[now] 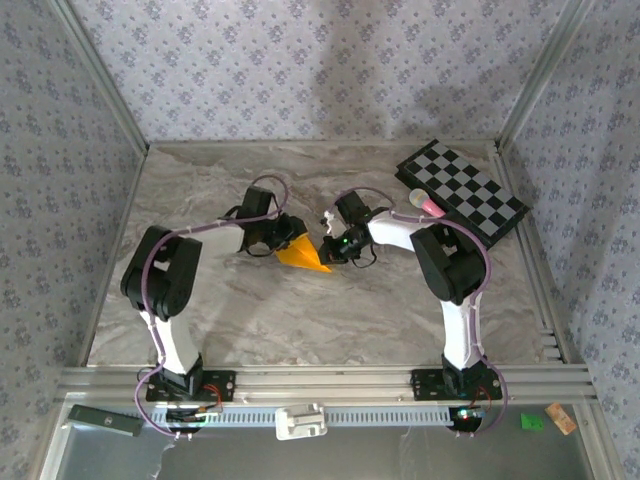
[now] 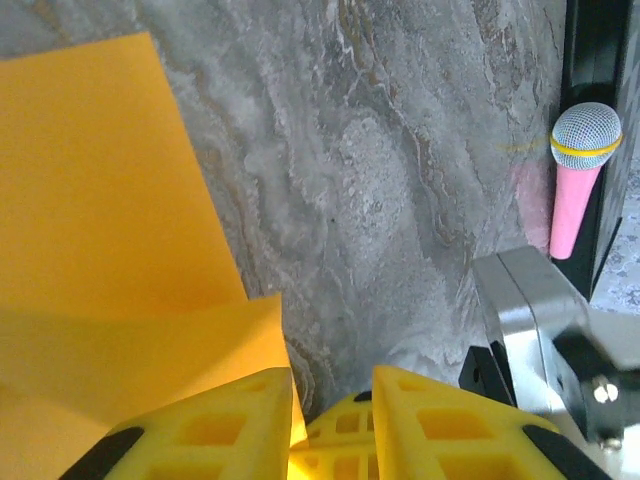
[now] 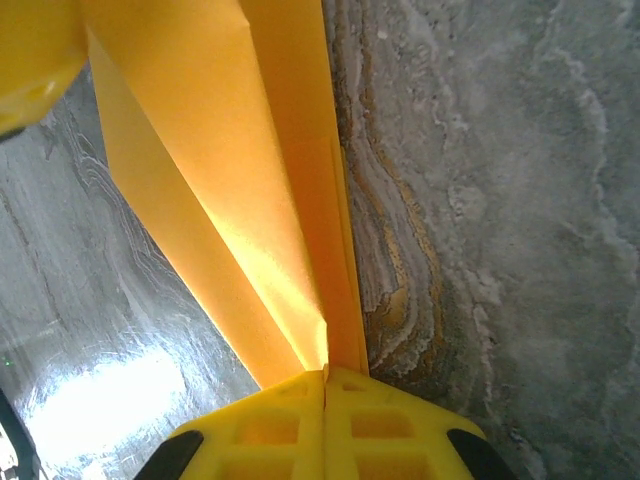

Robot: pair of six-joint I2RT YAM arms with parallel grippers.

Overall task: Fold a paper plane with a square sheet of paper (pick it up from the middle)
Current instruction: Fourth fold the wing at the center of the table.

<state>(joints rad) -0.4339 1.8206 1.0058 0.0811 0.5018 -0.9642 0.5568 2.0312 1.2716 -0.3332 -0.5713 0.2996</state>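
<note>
The orange-yellow paper (image 1: 301,254) lies folded into a pointed wedge on the marble table between the two arms. My right gripper (image 1: 331,247) is at its right tip, and in the right wrist view that gripper (image 3: 326,378) is shut on the paper (image 3: 250,170), whose folded layers rise from the pinch with a crease between them. My left gripper (image 1: 282,238) is over the paper's left end. In the left wrist view this gripper (image 2: 330,388) stands open, with a flap of the paper (image 2: 100,230) beside its left finger (image 2: 215,425). Whether the edge reaches between the fingers is unclear.
A black-and-white checkered board (image 1: 462,190) lies at the back right, and a pink-handled toy microphone (image 1: 428,204) rests by its near corner. The left wrist view shows the microphone (image 2: 578,180) at the right, above the right arm's metal wrist (image 2: 530,320). Patterned walls enclose the table.
</note>
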